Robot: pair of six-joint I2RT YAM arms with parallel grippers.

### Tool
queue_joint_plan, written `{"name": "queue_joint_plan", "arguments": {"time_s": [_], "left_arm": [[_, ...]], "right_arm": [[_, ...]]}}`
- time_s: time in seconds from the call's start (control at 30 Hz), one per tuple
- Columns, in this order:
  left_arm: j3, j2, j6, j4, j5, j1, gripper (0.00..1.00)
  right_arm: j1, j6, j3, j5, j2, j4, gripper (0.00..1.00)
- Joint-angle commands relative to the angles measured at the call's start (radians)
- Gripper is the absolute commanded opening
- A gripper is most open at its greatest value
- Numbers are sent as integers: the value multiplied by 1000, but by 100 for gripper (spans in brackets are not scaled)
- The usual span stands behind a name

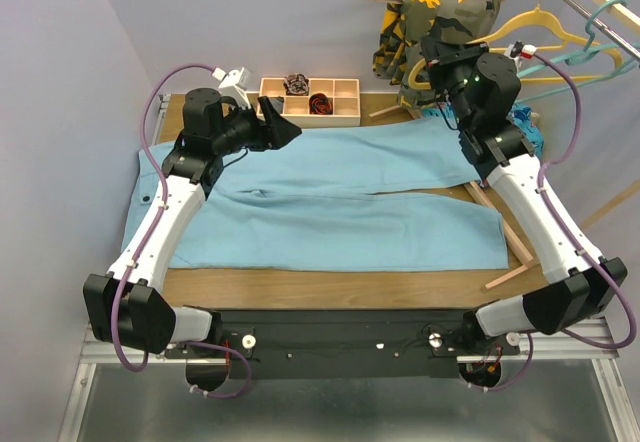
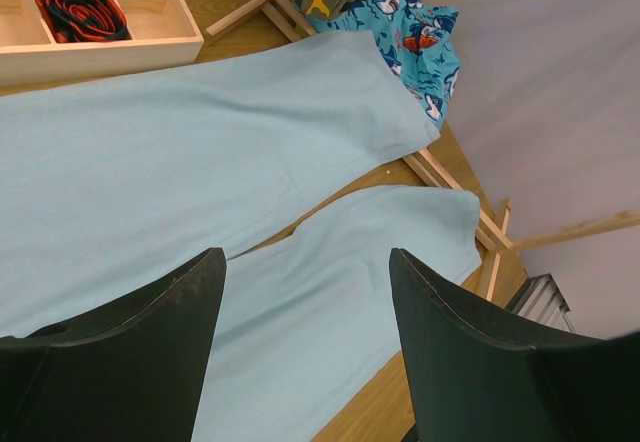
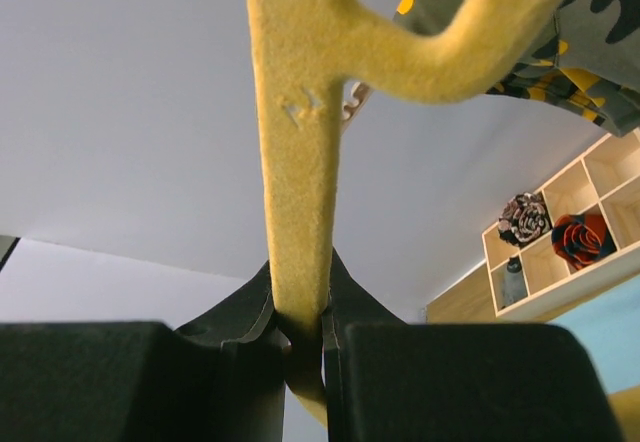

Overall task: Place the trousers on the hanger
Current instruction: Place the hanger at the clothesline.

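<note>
Black fingers fill the bottom of the right wrist view, and the right pincer [image 3: 300, 352] is clamped tight on the flat stem of a yellow hanger [image 3: 300, 162]. Yellow, note, not teal! In the top view that pincer is up at the upper right of the frame, in front of a camouflage garment [image 1: 420, 22].

Over to the left pincer [image 2: 307, 262]: its jaws stand wide apart with nothing between them. It hovers above the trousers [image 2: 150, 152], looking down along both legs.

The trousers lie flat across the worktop [image 1: 330, 287], spread from centre left to centre right of the top view, legs side by side with their ends toward the right. They look smooth and unfolded. A shark-print cloth [image 2: 415, 32] peeks out just beyond the far leg's end, and a wooden tray [image 1: 310, 100] sits at the upper centre, behind the trousers.

The teal hanger [image 1: 598, 28] hangs at the far upper right, with neither pincer on it.

So where are we? Early, by my reading. The garment is laid out ready, and that is all. Everything else remains: fetching the teal hanger, bringing it to the cloth, and draping the legs over its bar. Whether the yellow one is being cleared aside or picked by mistake, I cannot tell.
</note>
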Motion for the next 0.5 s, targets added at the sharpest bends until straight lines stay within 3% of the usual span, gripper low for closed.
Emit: {"name": "queue_joint_plan", "arguments": {"time_s": [0.0,0.1,0.17,0.23,0.37,0.47], "left_arm": [[-9,4,18,10,19,6,75],[-10,3,28,0,-1,6,75],[-10,-2,35,-7,-11,6,75],[-13,-7,38,-10,-31,6,75],[-16,-16,38,-11,-58,6,75],[-16,-11,38,-14,-64,4,75]], "right_arm": [[-6,42,-60,-39,-38,27,1],[-6,21,-81,-66,-43,27,6],[-6,-8,-74,-85,-44,27,24],[-6,-51,-56,-112,-39,27,32],[-4,-97,-56,-125,-53,27,66],[-4,-125,-70,-131,-73,27,81]]}}
